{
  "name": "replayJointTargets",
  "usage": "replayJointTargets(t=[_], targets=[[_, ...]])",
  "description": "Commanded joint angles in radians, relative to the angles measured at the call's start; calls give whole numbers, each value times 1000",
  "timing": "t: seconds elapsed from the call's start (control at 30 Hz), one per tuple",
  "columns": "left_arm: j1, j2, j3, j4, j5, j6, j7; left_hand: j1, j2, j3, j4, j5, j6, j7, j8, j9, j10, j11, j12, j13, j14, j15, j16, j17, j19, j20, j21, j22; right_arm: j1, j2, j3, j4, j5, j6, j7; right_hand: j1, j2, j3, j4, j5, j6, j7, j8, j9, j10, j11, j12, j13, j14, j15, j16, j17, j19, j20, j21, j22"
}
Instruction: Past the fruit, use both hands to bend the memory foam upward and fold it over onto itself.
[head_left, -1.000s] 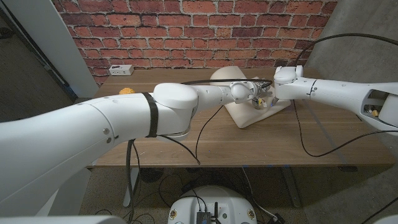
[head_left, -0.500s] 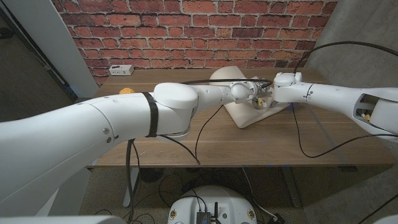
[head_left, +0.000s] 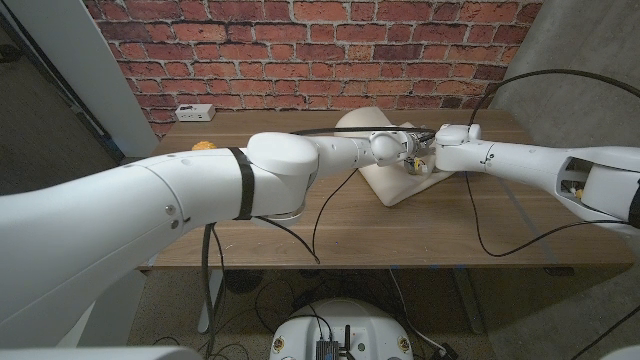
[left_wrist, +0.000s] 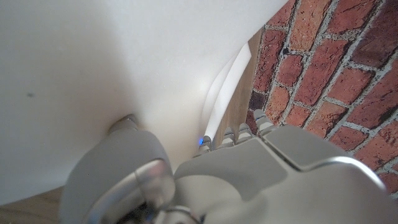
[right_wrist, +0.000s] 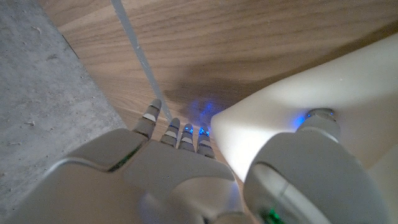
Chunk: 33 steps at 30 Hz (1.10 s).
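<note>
Fingers (right_wrist: 180, 134) on my right hand (right_wrist: 186, 174) are beside a corner of the memory foam (head_left: 400, 180), thumb pressing on top, but it's not pinched yet. Left hand (left_wrist: 236, 168) looks the same, thumb against the foam, fingers slipped behind it. Foam sits on the counter (head_left: 400, 235) past the orange fruit (head_left: 204, 146), far edge already curling up. I'd pinch and lift both sides evenly, then roll it over toward the near edge, keeping the pinch firm.
</note>
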Motion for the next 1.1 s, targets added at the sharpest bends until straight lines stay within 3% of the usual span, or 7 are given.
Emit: replayJointTargets(t=[0.03,0.27,0.4,0.5,0.57,0.77,1.1], targets=[[-2,6,-30,0,0,0,1,6,60,6,11,0,-408,-14,13,2,-340,-23,8,-2,-202,-14,11,0,-221,3,17,5,-6,35,-35,33,-4,-12,-46,-5,3,-10,0,8,7,-6,6,2,-7,-2,2,3,-3,1,-4,5,-8,4,-1,2],[20,15,-122,0,6,0,1,66,224,113,0,-67,-307,-25,26,1,-240,-54,19,-7,-88,-50,17,-3,-106,3,46,5,10,57,-62,66,-1,-4,-37,-3,-1,-16,-1,10,9,-11,7,2,-7,-6,2,3,-4,0,-4,5,-13,3,0,2],[66,18,-274,0,104,0,6,109,246,258,15,-121,-237,-16,30,1,-167,-61,32,-7,-30,-55,13,1,-47,3,61,2,15,63,-68,72,0,-8,-38,0,-2,-18,-2,11,9,-12,7,1,-9,-6,2,4,-5,1,-4,5,-15,4,1,2],[92,23,-401,-4,204,8,60,154,242,467,40,-175,-127,-28,37,1,-74,-85,44,-8,55,-77,13,1,42,4,85,-1,17,60,-72,69,0,-2,-41,3,-1,-19,-3,12,8,-14,6,1,-10,-7,2,4,-6,1,-4,5,-18,4,1,1],[38,30,-262,-7,33,95,132,165,241,533,41,-193,-79,-31,38,0,-27,-98,50,-9,104,-98,19,1,99,2,100,-3,18,64,-74,75,1,-4,-41,4,-1,-20,-4,13,9,-13,7,1,-10,-7,2,4,-7,1,-4,5,-19,4,2,1],[20,22,-182,-7,-289,214,275,115,222,560,81,-214,22,-48,49,-1,42,-125,58,-11,172,-123,27,4,207,0,134,-6,23,64,-81,72,1,-1,-42,8,1,-21,-5,15,9,-14,7,1,-11,-6,3,4,-10,4,-5,5,-23,5,2,1],[84,40,-252,-7,-431,307,727,47,177,534,92,-226,88,-70,48,-3,100,-155,60,-14,228,-147,18,-5,256,0,139,-12,29,59,-90,59,-1,-6,-45,15,5,-24,-6,18,10,-16,7,0,-12,-8,4,4,-11,2,-4,5,-29,4,3,1]])
